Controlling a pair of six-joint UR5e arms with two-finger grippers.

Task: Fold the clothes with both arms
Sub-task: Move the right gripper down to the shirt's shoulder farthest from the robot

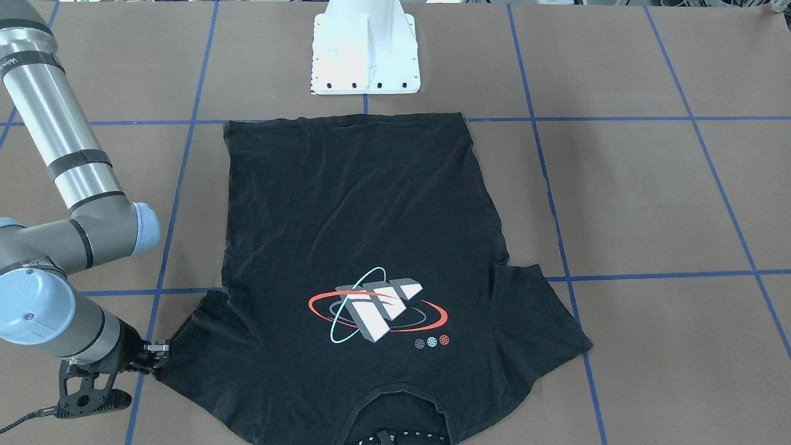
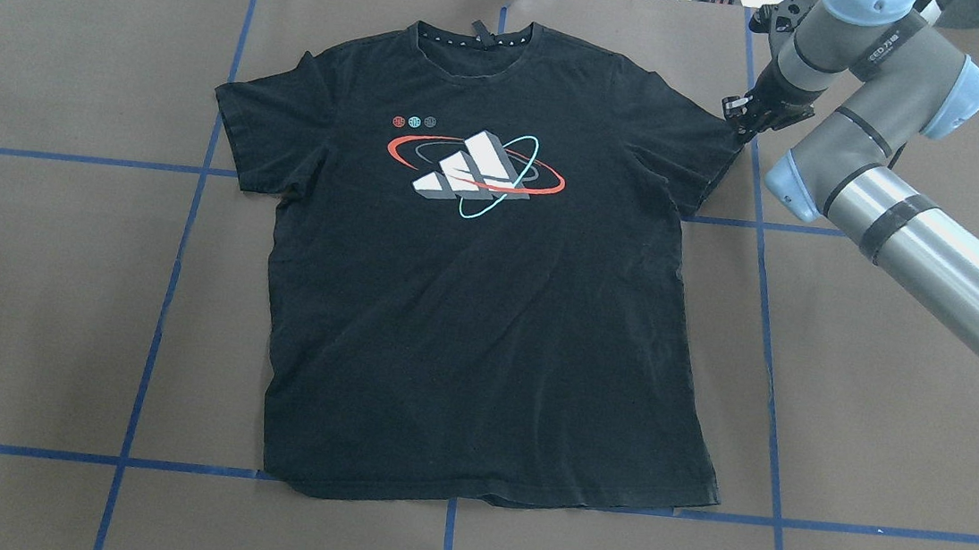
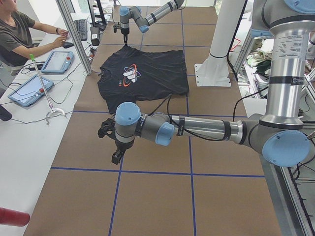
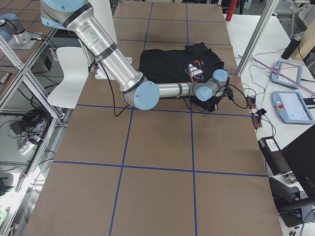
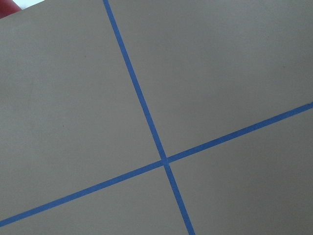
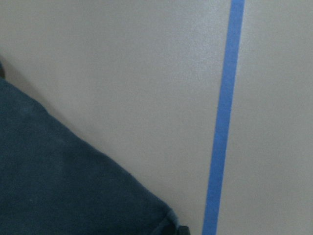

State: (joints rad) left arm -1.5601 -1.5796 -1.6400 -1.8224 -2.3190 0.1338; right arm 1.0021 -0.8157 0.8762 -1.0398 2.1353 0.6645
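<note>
The black T-shirt [image 2: 477, 310] lies flat and face up on the brown table, its orbit logo [image 2: 474, 170] showing and its collar [image 2: 477, 36] at the far side. It also shows in the front view [image 1: 358, 247]. My right gripper [image 2: 736, 112] is down at the table on the outer tip of the shirt's right-hand sleeve [image 2: 700, 143]; its fingers look pinched together on the hem, as in the front view [image 1: 159, 353]. My left gripper [image 3: 116, 156] hangs over bare table well left of the shirt, seen only in the exterior left view; I cannot tell whether it is open.
The white pedestal base [image 1: 366, 52] stands just behind the shirt's bottom hem. Blue tape lines [image 2: 174, 281] grid the brown table. A person [image 3: 19, 34] and tablets [image 3: 27, 91] are at a side bench past the collar end.
</note>
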